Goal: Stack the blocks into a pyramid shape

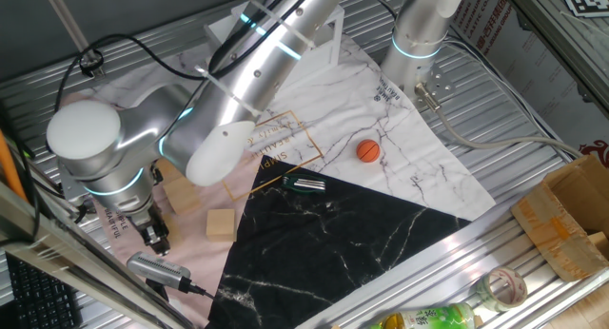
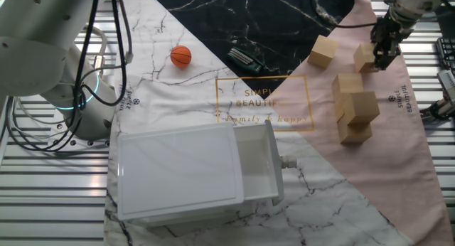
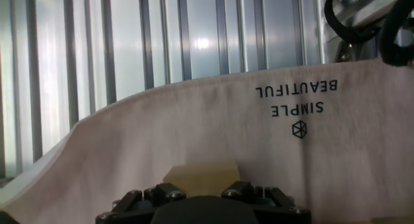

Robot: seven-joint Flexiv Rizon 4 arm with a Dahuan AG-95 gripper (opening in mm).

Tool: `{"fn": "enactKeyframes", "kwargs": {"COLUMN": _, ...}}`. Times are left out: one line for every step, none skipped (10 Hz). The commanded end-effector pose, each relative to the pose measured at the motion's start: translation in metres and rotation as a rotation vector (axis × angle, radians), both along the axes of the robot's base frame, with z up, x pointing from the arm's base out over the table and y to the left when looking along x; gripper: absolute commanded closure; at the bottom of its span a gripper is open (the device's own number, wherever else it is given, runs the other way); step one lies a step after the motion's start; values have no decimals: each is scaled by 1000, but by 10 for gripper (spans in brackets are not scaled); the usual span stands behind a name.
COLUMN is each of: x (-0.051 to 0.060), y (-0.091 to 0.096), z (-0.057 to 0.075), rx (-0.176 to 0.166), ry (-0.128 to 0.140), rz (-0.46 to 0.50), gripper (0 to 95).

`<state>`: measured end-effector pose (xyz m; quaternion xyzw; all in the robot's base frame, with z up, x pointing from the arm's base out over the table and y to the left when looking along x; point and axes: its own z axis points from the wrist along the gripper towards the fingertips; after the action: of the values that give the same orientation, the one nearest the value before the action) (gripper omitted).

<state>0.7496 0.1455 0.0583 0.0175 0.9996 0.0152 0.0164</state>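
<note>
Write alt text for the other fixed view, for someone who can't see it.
A robot gripper reaches down at a wooden block on the pink part of a cloth, near a loose block and a small cluster of blocks. An orange ball and a white box sit on the marbled part.

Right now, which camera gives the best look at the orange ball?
The other fixed view: the orange ball sits unobstructed on the white marble cloth. One fixed view shows it too, smaller, beside the arm. The hand view misses it.
</note>
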Motion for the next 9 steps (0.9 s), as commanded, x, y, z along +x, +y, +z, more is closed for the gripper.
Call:
{"fn": "enactKeyframes", "kwargs": {"x": -3, "y": 1, "z": 3, "rx": 2, "ry": -1, "rz": 9, "gripper": 950}}
{"fn": "enactKeyframes", "kwargs": {"x": -4, "y": 2, "z": 4, "rx": 3, "ry": 0, "rz": 16, "gripper": 950}}
{"fn": "enactKeyframes", "kwargs": {"x": -4, "y": 2, "z": 4, "rx": 2, "ry": 1, "rz": 18, "gripper": 950}}
{"fn": "enactKeyframes", "kwargs": {"x": -4, "y": 2, "z": 4, "rx": 0, "ry": 1, "rz": 17, "gripper": 950}}
{"fn": "enactKeyframes", "kwargs": {"x": -4, "y": 2, "z": 4, "rx": 1, "ry": 1, "rz": 17, "gripper": 950}}
{"fn": "enactKeyframes", "kwargs": {"x": -4, "y": 2, "z": 4, "rx": 2, "ry": 0, "rz": 17, "gripper": 950}}
{"fn": "enactKeyframes", "kwargs": {"x": -4, "y": 2, "z": 4, "rx": 4, "ry": -2, "rz": 15, "gripper": 950}}
{"fn": "enactKeyframes", "kwargs": {"x": -4, "y": 2, "z": 4, "rx": 3, "ry": 1, "rz": 14, "gripper": 950}}
{"fn": "enactKeyframes", "kwargs": {"x": -4, "y": 2, "z": 4, "rx": 4, "ry": -2, "rz": 13, "gripper": 950}}
